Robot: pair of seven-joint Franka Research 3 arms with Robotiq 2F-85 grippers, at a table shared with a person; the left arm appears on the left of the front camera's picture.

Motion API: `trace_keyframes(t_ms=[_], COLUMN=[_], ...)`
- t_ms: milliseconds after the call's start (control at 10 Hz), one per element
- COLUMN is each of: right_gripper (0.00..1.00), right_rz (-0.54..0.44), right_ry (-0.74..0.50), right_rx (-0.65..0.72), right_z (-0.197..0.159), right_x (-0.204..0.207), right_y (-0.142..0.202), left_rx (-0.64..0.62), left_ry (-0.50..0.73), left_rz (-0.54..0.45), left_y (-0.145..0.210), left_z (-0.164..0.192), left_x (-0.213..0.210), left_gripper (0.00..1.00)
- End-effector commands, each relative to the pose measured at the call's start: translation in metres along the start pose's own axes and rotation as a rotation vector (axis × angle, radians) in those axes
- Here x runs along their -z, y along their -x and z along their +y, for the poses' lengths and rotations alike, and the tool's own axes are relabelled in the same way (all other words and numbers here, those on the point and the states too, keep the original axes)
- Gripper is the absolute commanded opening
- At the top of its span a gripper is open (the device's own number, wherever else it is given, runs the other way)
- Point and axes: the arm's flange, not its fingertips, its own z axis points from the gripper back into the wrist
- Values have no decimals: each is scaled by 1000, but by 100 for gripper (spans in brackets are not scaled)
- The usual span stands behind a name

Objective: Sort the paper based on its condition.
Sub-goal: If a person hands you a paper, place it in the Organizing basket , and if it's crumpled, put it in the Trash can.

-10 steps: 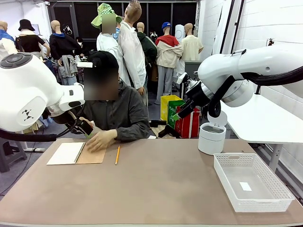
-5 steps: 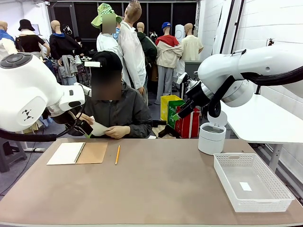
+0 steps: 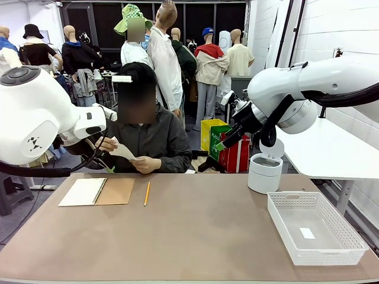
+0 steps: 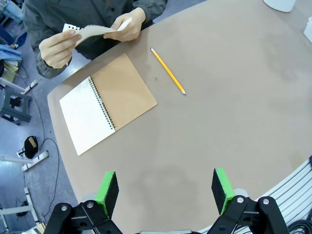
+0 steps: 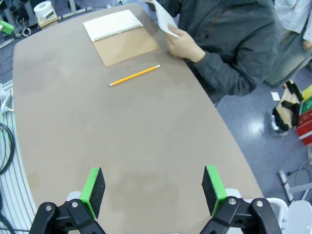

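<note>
Front view | person's hands (image 3: pixel 127 158) hold 1 torn-out sheet (image 3: pixel 122 151) above spiral notebook (image 3: pixel 96 191) | white basket (image 3: pixel 317 228) right of pencil (image 3: pixel 147 193) unfilled; sorting not begun | left gripper (image 4: pixel 165 187) and right gripper (image 5: pixel 152 184) jaws wide apart, empty

Bright, even overhead light; soft faint shadows on the worktop (image 3: pixel 195 231), pale sheen toward 12 o'clock in the left wrist view. Sharp up front, softer far back. Wide-angle bending at wrist-view edges, worktop rim curved
</note>
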Motion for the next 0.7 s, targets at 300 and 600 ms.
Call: trace_keyframes(t_ms=[300, 600], right_gripper=[100, 100], right_rz=[-2, -2], right_ry=[-1, -1], right_rx=[6, 6], right_z=[0, 0], right_x=[0, 0], right_y=[-1, -1], left_rx=[12, 12], left_ry=[-2, -2], left_rz=[3, 3], left_y=[0, 0], left_z=[1, 1], left_x=[0, 0], left_gripper=[100, 100])
